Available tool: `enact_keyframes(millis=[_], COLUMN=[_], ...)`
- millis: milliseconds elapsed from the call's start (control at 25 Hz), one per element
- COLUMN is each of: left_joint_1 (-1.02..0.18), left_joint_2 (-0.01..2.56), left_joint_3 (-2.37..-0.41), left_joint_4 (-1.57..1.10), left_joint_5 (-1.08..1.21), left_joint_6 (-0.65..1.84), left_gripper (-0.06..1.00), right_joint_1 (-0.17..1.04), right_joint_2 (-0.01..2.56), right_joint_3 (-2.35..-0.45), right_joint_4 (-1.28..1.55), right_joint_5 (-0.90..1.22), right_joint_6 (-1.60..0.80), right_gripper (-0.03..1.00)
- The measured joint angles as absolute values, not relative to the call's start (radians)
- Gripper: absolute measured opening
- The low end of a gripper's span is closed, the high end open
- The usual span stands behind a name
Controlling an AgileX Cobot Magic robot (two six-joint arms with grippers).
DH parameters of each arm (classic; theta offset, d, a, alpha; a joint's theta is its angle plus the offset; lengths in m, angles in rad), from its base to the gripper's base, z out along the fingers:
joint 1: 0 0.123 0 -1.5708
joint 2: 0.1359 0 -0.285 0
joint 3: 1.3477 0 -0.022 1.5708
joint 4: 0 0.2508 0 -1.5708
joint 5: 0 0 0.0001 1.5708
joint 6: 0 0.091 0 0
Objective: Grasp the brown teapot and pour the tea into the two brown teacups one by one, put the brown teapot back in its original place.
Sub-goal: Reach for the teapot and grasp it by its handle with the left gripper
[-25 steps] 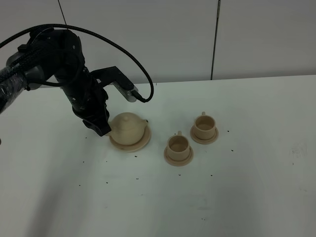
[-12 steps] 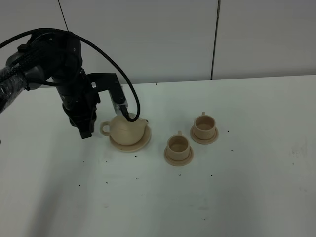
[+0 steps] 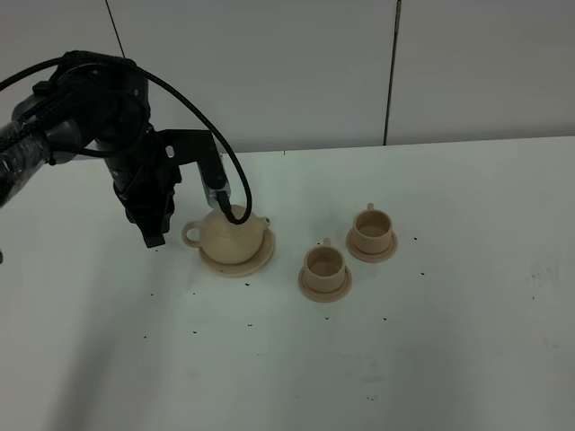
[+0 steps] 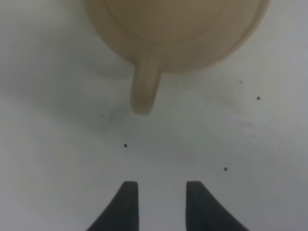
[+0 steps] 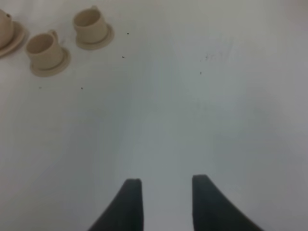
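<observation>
Exterior high view: brown teapot (image 3: pixel 232 235) sits on its wide saucer (image 3: pixel 260 260), lid on.
Left gripper (image 4: pixel 158 185) released, jaws apart just short of the teapot's handle; right gripper (image 5: pixel 166 183) parted too, holding nothing; nearer teacup (image 3: pixel 323 262) and farther teacup (image 3: pixel 371 227) upright on small saucers; contents cannot be told.

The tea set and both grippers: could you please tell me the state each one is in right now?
brown teapot: upright on its saucer, not held.
teapot saucer: under the teapot.
front teacup: upright, untouched; contents unclear.
back teacup: upright, untouched; contents unclear.
left gripper: open, empty, just short of the teapot's handle.
right gripper: open, empty, away from the tea set.
</observation>
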State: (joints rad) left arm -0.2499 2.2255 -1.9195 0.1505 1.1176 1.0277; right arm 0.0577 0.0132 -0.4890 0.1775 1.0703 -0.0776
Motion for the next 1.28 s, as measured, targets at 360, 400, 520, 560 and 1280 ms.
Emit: enact_keyframes(millis=[360, 400, 520, 560, 1280], left_joint_1=[-0.250, -0.250, -0.250, -0.250, -0.253], left_joint_2=[2.279, 2.279, 2.282, 2.287, 2.330], left_joint_3=[-1.948, -1.952, -1.954, -1.954, -1.956], left_joint_4=[0.148, 0.144, 0.138, 0.136, 0.087], left_joint_5=[1.069, 1.057, 1.036, 1.032, 0.969], left_joint_6=[1.060, 1.061, 1.062, 1.062, 1.069], left_gripper=[0.31, 0.31, 0.31, 0.31, 0.31], right_joint_1=[0.058, 0.058, 0.058, 0.058, 0.058], right_joint_2=[0.013, 0.013, 0.013, 0.013, 0.013], right_joint_3=[-0.489, -0.489, -0.489, -0.489, -0.489], right_joint_4=[0.177, 0.177, 0.177, 0.177, 0.178], right_joint_5=[1.070, 1.070, 1.070, 1.070, 1.070], right_joint_6=[-0.078, -0.078, -0.078, -0.078, -0.078], right_gripper=[0.24, 0.24, 0.24, 0.24, 0.24])
